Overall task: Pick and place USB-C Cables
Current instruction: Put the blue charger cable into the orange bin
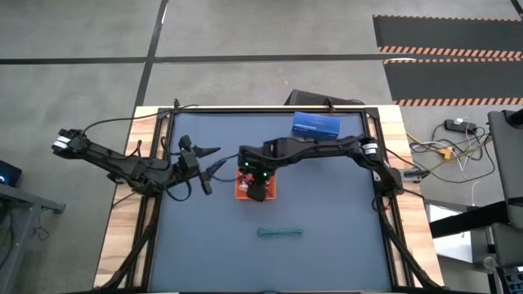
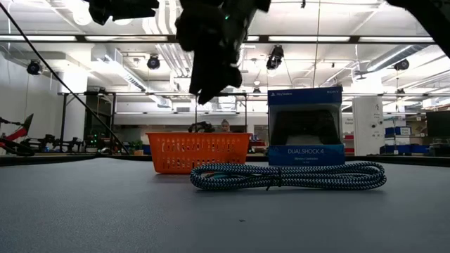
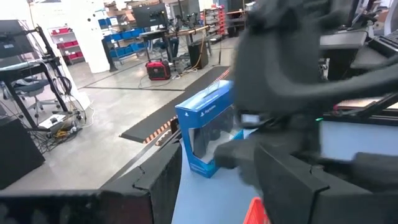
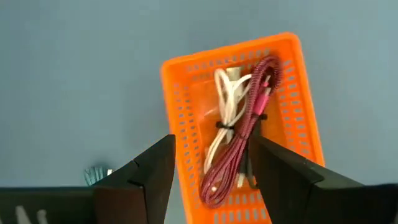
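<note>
The orange tray (image 4: 180, 93) sits mid-table (image 1: 243, 189). Inside it lie the white cable (image 4: 225, 102) and the pink-red cable (image 4: 245, 134), side by side along its length. I cannot make out the black cable. The teal cable (image 1: 280, 233) lies coiled flat on the mat nearer the table's near edge, and is large in the low view (image 2: 288, 176). My right gripper (image 4: 211, 180) hovers open above the tray (image 1: 258, 186), a finger on either side of the pink-red cable without touching it. My left gripper (image 1: 214, 160) waits open, left of the tray.
A blue DualShock 4 box (image 1: 316, 125) stands near the table's far edge, behind the tray (image 2: 306, 126). A black frame rail (image 1: 155, 204) borders the mat. Bare mat (image 1: 343, 220) lies around the teal cable.
</note>
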Motion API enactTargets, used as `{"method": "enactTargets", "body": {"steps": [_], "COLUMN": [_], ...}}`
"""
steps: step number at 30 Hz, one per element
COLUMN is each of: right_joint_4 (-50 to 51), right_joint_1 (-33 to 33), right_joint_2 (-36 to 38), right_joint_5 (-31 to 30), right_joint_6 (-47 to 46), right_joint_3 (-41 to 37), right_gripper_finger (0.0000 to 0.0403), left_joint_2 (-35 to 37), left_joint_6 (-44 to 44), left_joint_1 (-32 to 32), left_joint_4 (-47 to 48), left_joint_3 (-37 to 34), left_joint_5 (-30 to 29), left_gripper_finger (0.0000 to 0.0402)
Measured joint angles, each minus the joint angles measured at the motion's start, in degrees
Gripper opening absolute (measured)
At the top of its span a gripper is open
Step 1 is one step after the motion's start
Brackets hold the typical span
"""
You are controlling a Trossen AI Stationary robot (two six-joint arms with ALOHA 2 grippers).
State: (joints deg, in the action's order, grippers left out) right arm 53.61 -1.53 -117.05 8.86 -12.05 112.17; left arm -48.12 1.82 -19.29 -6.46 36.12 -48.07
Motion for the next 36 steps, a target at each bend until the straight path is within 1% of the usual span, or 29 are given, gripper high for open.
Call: {"method": "enactTargets", "body": {"steps": [2,4,8,10,12,16,20,23,29,36], "right_joint_4": [-1.0,-3.31,-13.99,-19.21,-23.51,-29.85,-38.34,-46.38,-60.21,-74.35], "right_joint_1": [1.49,2.97,6.09,7.67,9.32,12.13,14.39,15.44,15.52,15.22], "right_joint_2": [1.86,4.2,10.82,14.87,18.85,26.5,34.37,39.3,47.33,53.73], "right_joint_5": [-1.38,-1.41,-1.48,-1.72,-3.39,-7.17,-7.8,-7.62,-7.87,-10.28], "right_joint_6": [0.74,0.57,-0.18,1.68,4.06,5.65,6.72,7.47,11.16,20.99], "right_joint_3": [-2.56,-6.83,-18.97,-25.34,-31.58,-42.63,-53.24,-61.11,-72.47,-80.67], "right_gripper_finger": [0.0194,0.0194,0.0194,0.0194,0.0194,0.019,0.0183,0.0177,0.0169,0.0168], "left_joint_2": [-0.14,-0.36,-1.06,-1.45,-1.91,-3.35,-6.36,-10.22,-17.28,-24.07], "left_joint_6": [-0.04,-0.11,-1.88,-3.02,-3.62,-7.76,-13.35,-16.2,-16.07,-16.51], "left_joint_1": [0.0,0.0,0.0,0.0,0.0,0.0,0.04,-0.02,-0.02,-0.92], "left_joint_4": [0.0,-0.05,-0.06,-0.22,-0.26,-0.53,-0.93,-4.67,-15.05,-16.98], "left_joint_3": [0.0,0.0,0.0,0.0,0.0,0.0,0.0,0.0,0.04,4.56], "left_joint_5": [0.02,0.02,0.07,0.09,0.16,0.55,4.27,6.41,11.55,12.75], "left_gripper_finger": [0.0185,0.0185,0.0185,0.0185,0.0185,0.0185,0.0185,0.0185,0.0185,0.0185]}}
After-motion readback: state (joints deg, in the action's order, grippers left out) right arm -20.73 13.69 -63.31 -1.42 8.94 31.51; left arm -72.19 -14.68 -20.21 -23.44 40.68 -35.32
